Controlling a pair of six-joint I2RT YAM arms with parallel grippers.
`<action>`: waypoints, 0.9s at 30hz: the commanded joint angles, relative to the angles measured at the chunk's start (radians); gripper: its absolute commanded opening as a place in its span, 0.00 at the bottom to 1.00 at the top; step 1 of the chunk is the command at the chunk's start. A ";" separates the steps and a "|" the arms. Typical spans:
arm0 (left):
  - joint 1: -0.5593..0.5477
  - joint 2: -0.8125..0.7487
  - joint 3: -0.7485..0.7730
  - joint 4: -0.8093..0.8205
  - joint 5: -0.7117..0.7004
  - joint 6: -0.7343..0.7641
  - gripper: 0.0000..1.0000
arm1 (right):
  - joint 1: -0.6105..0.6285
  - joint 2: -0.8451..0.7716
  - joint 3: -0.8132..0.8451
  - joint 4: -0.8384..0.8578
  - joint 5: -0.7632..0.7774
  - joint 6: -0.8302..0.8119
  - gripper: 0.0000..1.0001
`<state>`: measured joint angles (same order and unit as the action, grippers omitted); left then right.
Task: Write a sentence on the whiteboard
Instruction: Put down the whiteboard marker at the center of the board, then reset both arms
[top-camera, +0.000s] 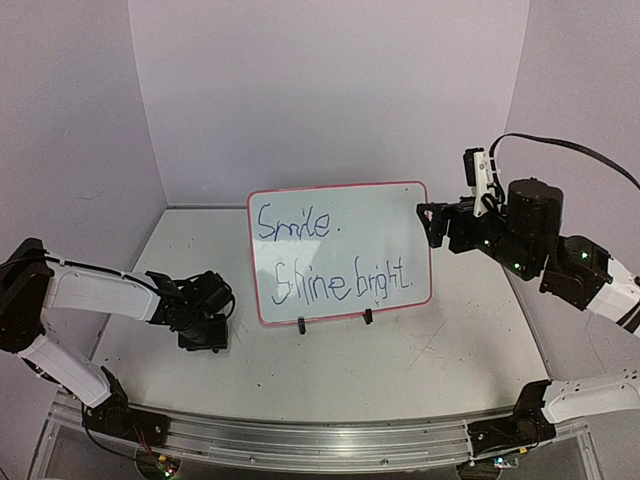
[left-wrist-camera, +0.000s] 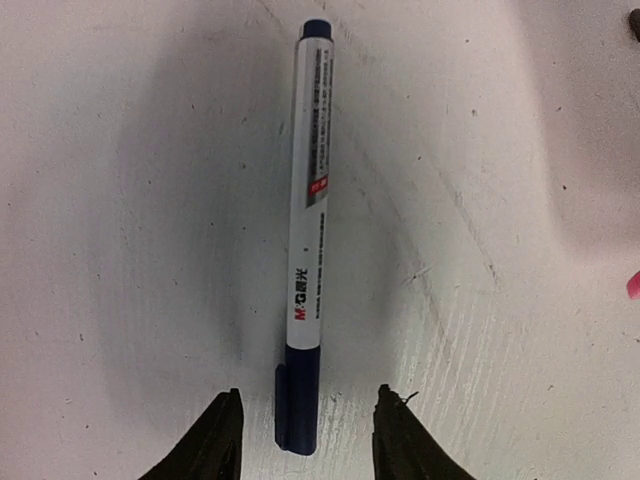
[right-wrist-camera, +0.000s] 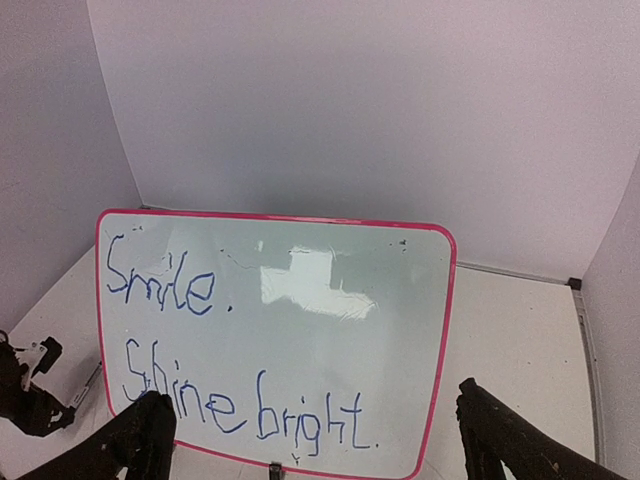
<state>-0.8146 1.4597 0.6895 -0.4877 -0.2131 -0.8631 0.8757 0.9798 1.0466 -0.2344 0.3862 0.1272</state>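
The whiteboard (top-camera: 340, 250) stands upright on two black clip feet in the middle of the table. Its red-pink frame surrounds blue handwriting that reads "Smile. Shine bright." (right-wrist-camera: 300, 330). A white marker (left-wrist-camera: 308, 200) with a blue cap lies flat on the table. My left gripper (left-wrist-camera: 308, 398) is open just above it, a fingertip on each side of the capped end and a gap on both sides. In the top view this gripper (top-camera: 204, 335) points down, left of the board. My right gripper (top-camera: 428, 225) hovers open and empty by the board's upper right edge, facing it (right-wrist-camera: 310, 400).
Pale walls close in the table at the back and on both sides. A metal rail (top-camera: 300, 440) runs along the near edge, carrying the arm bases. The left arm (right-wrist-camera: 25, 385) shows at the lower left of the right wrist view.
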 joint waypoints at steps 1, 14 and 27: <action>0.007 -0.068 0.080 -0.067 -0.067 0.013 0.51 | 0.003 -0.031 0.004 0.021 0.044 -0.028 0.98; 0.043 -0.467 0.473 0.176 -0.416 0.662 0.80 | 0.002 -0.087 0.116 -0.018 0.330 -0.175 0.98; 0.042 -0.504 0.655 0.376 -0.240 0.899 0.99 | 0.002 -0.140 0.179 0.027 0.353 -0.226 0.98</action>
<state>-0.7750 0.9691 1.2915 -0.1551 -0.4881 -0.0277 0.8757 0.8387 1.2026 -0.2451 0.7219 -0.0689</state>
